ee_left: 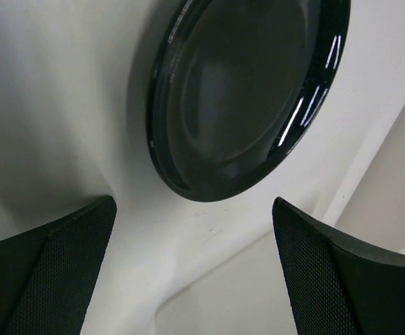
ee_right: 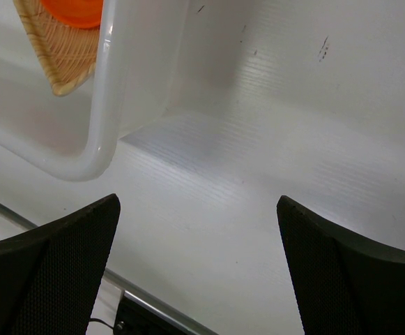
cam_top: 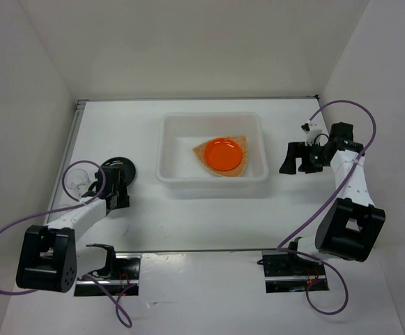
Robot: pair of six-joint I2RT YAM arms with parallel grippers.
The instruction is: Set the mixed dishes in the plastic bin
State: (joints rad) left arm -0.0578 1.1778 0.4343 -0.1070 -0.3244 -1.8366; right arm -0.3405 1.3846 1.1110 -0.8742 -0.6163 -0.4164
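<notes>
The translucent white plastic bin (cam_top: 163, 150) stands at the table's middle. In it lies the tan woven dish (cam_top: 201, 149) with the orange plate (cam_top: 223, 153) on top. The glossy black plate (cam_top: 127, 166) lies on the table left of the bin. My left gripper (cam_top: 120, 174) is open just short of the plate's near edge. In the left wrist view the black plate (ee_left: 244, 98) lies ahead of the open, empty left gripper (ee_left: 195, 265). My right gripper (cam_top: 295, 166) is open and empty to the right of the bin. The right wrist view shows the bin's corner (ee_right: 97, 139), the woven dish (ee_right: 56, 63) and the orange plate (ee_right: 73, 10). A faint clear cup (cam_top: 81, 180) stands left of the left arm.
White walls enclose the table on the left, back and right. A metal strip (cam_top: 188, 250) runs along the near edge by the arm bases. Purple cables (cam_top: 7, 234) loop beside both arms.
</notes>
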